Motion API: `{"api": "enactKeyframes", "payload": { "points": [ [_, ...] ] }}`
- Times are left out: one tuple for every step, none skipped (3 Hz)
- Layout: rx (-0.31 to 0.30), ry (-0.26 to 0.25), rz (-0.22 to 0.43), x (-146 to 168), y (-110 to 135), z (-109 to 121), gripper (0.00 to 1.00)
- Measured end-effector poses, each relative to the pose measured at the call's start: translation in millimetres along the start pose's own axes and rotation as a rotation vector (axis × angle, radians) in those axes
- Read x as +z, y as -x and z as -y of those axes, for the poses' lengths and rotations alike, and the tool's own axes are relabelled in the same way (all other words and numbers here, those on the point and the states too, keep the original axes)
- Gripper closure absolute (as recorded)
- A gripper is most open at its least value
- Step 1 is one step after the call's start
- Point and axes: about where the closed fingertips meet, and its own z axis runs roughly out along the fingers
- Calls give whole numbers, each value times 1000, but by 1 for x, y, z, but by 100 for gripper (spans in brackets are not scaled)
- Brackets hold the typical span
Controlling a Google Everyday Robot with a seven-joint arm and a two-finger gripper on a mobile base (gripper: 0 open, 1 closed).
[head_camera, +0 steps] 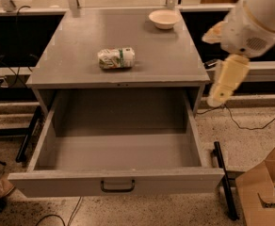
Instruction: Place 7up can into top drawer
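Sideways, the 7up can (116,58) lies well left of the tool (221,89).

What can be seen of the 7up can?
The 7up can lies on its side on the cabinet top, near its front edge, above the open top drawer. Whitish-silver metal, green band, dented. Only the top touches it. The gripper hangs right of the cabinet, apart from it.
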Motion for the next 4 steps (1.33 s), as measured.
{"api": "enactKeyframes", "payload": {
  "points": [
    [-78, 5, 143, 50, 42, 53, 0],
    [-116, -7, 253, 98, 81, 102, 0],
    [-116, -7, 253, 99, 81, 102, 0],
    [-132, 14, 249, 108, 86, 107, 0]
  ]
}}
